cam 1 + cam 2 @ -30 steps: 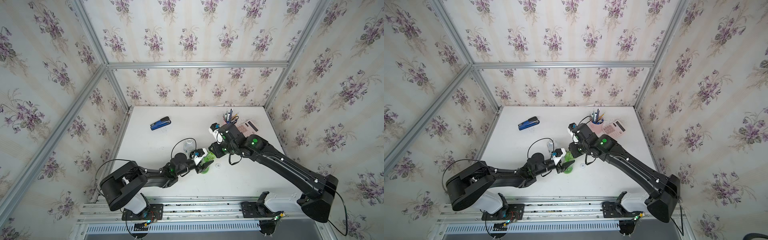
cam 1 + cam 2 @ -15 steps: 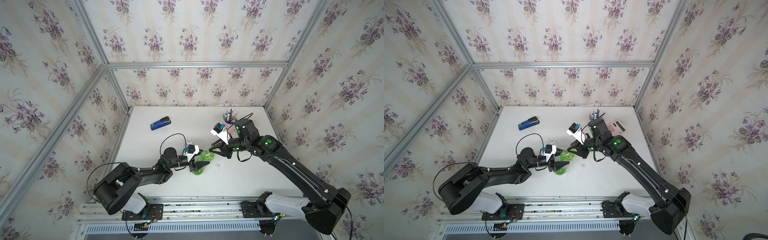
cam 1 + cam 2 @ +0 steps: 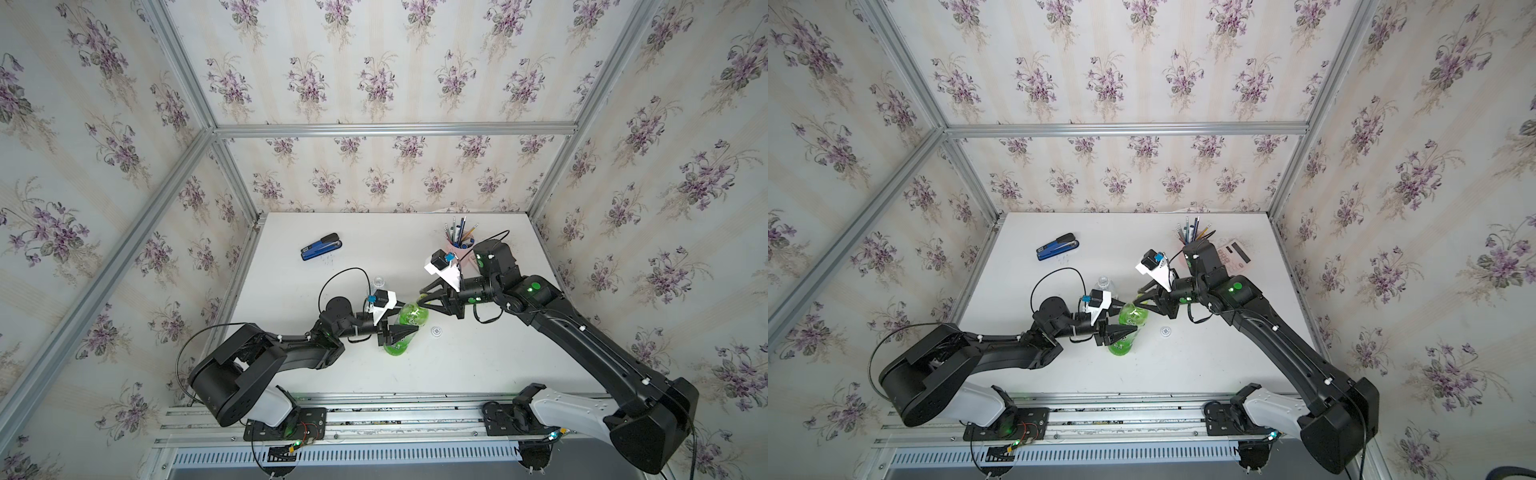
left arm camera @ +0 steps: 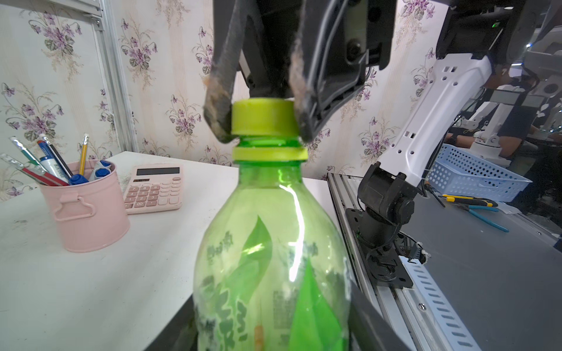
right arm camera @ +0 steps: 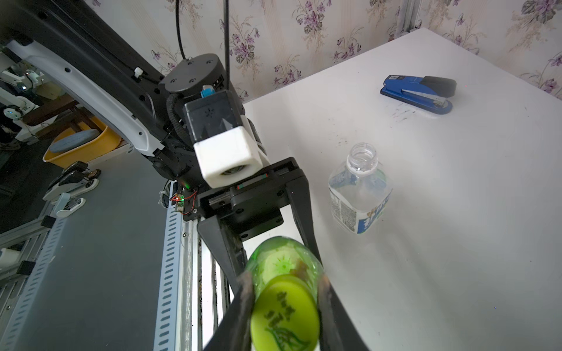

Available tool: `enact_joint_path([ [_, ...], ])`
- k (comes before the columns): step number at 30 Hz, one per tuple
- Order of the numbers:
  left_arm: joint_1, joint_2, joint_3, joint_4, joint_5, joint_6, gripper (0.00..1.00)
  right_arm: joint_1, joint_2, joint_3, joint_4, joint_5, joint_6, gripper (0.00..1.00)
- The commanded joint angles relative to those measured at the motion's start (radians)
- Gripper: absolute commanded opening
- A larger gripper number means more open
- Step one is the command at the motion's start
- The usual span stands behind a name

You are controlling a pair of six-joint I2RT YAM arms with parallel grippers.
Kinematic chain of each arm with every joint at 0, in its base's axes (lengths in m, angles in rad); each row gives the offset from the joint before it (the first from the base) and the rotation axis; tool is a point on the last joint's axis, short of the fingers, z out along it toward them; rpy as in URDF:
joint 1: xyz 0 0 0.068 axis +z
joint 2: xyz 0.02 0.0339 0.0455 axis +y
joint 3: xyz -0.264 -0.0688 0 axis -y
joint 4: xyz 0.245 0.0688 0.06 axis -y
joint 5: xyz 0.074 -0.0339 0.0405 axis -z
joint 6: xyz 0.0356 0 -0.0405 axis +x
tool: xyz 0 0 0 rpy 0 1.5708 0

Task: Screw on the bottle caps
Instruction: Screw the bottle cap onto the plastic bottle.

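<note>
In both top views the left arm lies low, reaching across the table (image 3: 457, 365). Its left gripper (image 3: 398, 331) is clamped round the middle of the upright green bottle (image 3: 409, 316). The right arm bends in from the far side, with the right gripper (image 3: 426, 297) at the bottle's top. The white cap (image 3: 436, 331) lies just beside the bottle.

In the left wrist view, the right gripper's worn pads (image 4: 217, 121) press both sides of the yellow-green cap (image 4: 263, 120), which sits on the neck. The bottle's printing is blurred.

In the right wrist view the cap's dark script is unreadable. The uncapped clear bottle (image 5: 359, 191) stands near, its label too small to read.
</note>
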Motion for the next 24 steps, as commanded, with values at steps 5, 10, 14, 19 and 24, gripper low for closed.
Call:
enact_joint_path([
  [5, -0.051, -0.029, -0.004, -0.073, -0.211, 0.084, 0.61, 0.004, -0.041, 0.016, 0.043, 0.084, 0.141, 0.60],
  [10, -0.057, -0.019, -0.016, -0.049, -0.269, 0.090, 0.61, 0.013, -0.050, 0.056, -0.006, 0.277, 0.313, 0.71],
  [14, -0.076, -0.040, -0.014, -0.088, -0.315, 0.130, 0.61, 0.055, -0.014, 0.134, -0.145, 0.406, 0.451, 0.69],
  [19, -0.109, -0.041, -0.011, -0.131, -0.377, 0.179, 0.61, 0.104, 0.040, 0.203, -0.270, 0.561, 0.597, 0.65],
  [24, -0.121, -0.041, -0.011, -0.143, -0.404, 0.195, 0.61, 0.157, 0.090, 0.233, -0.315, 0.635, 0.658, 0.61],
])
